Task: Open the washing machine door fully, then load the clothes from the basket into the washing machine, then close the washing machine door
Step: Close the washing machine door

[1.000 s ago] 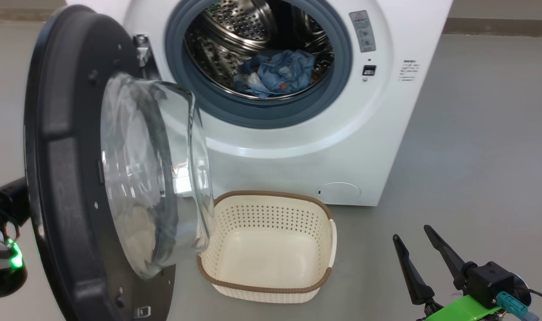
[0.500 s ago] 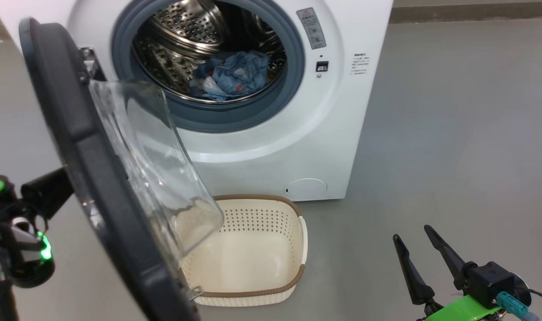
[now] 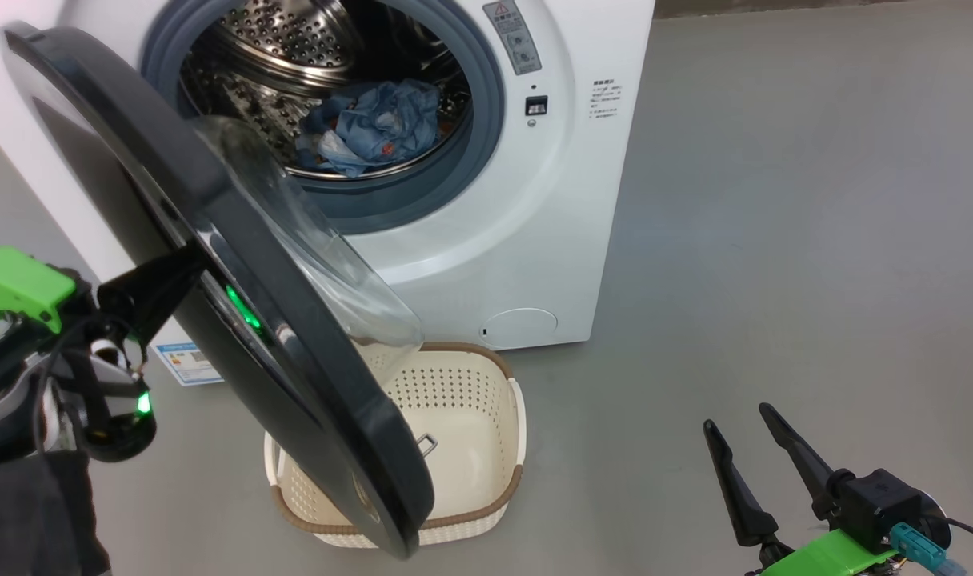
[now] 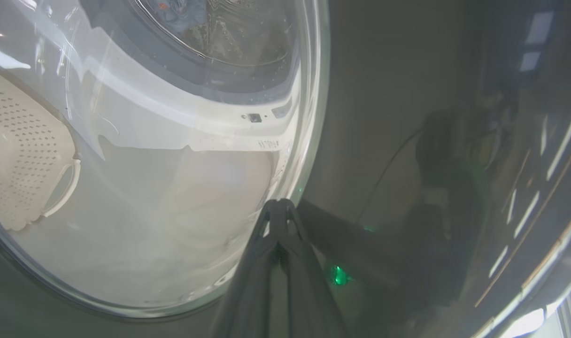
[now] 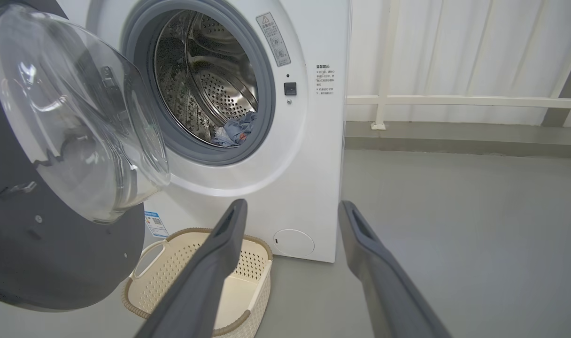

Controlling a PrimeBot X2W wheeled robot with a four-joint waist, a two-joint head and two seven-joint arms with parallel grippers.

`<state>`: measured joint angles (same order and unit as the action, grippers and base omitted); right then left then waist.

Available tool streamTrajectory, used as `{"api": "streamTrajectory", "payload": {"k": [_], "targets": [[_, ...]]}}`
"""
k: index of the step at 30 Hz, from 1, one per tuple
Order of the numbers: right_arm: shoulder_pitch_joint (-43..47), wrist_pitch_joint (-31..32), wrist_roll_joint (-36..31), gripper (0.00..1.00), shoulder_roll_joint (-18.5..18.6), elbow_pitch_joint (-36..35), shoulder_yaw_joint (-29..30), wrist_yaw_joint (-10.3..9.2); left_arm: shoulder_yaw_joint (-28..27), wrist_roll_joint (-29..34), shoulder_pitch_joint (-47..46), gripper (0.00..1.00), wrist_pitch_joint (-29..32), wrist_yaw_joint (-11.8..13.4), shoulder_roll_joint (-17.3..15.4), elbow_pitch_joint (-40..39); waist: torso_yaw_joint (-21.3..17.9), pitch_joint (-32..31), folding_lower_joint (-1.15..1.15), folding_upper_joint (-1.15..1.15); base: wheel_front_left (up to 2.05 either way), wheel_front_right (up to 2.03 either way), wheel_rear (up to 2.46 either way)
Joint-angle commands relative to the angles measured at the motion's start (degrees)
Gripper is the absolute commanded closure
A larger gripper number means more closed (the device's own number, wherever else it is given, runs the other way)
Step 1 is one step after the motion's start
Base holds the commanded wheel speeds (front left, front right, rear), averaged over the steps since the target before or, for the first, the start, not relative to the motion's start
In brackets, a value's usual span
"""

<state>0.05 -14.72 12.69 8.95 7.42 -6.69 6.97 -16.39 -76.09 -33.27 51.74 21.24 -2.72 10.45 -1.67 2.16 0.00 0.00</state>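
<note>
The white washing machine (image 3: 534,240) stands with its black round washing machine door (image 3: 214,240) about half open, the glass bowl over the basket (image 3: 486,376). The blue clothes (image 3: 374,128) lie in the steel drum, also seen in the right wrist view as clothes (image 5: 236,131). The cream basket (image 5: 248,263) holds nothing. My left gripper (image 3: 194,260) is shut, its tips pressed on the door's glossy outer face; in its wrist view the left gripper (image 4: 278,204) touches beside the window rim. My right gripper (image 3: 737,418) hangs open over bare floor, right of the basket.
Grey floor (image 3: 774,240) stretches to the right of the machine. A round flap (image 3: 518,326) and a blue label (image 3: 186,364) sit low on the machine's front. A white curtain and rail (image 5: 454,101) line the wall behind.
The head camera has shifted. The door has swung further toward the machine, and my left gripper has followed behind it. The right gripper has shifted a little too.
</note>
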Motion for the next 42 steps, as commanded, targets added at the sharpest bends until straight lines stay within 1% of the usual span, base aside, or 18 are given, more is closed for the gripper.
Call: {"api": "streamTrajectory", "payload": {"k": [1,13,25,30,31,42], "targets": [[-1.54,-0.28,-0.31,0.00,0.30,-1.47,-1.38,0.52,-0.64,-0.88,-3.25,1.00,-0.09,-0.93,-1.08,-1.34,-0.32,0.13,0.00,0.00,0.00,0.00,0.00],[-1.98,-0.28,-0.08,0.00,0.64,-1.09,-2.02,0.52,2.07,-3.95,-8.03,1.00,-8.99,-7.36,-0.21,9.12,-2.37,0.23,0.00,0.00,0.00,0.00,0.00],[-1.48,-0.28,0.27,0.00,1.23,-0.72,-2.38,0.52,7.25,-9.81,-11.92,1.00,-16.96,-13.18,-0.17,19.79,-3.27,-1.01,0.00,0.00,0.00,0.00,0.00],[-1.27,-0.28,0.38,0.00,1.57,-0.60,-2.43,0.52,8.56,-11.07,-13.04,1.00,-18.80,-15.17,-0.17,23.43,-3.27,-1.50,0.00,0.00,0.00,0.00,0.00],[-1.27,-0.28,0.38,0.00,1.57,-0.60,-2.43,0.52,8.56,-11.07,-13.04,1.00,-18.80,-15.17,-0.17,23.43,-3.27,-1.50,0.00,0.00,0.00,0.00,0.00],[-0.95,-0.28,0.37,0.00,1.84,-0.57,-2.63,0.52,10.23,-12.44,-14.93,1.00,-21.82,-18.81,-0.16,29.78,-3.10,-2.23,0.00,0.00,0.00,0.00,0.00]]}}
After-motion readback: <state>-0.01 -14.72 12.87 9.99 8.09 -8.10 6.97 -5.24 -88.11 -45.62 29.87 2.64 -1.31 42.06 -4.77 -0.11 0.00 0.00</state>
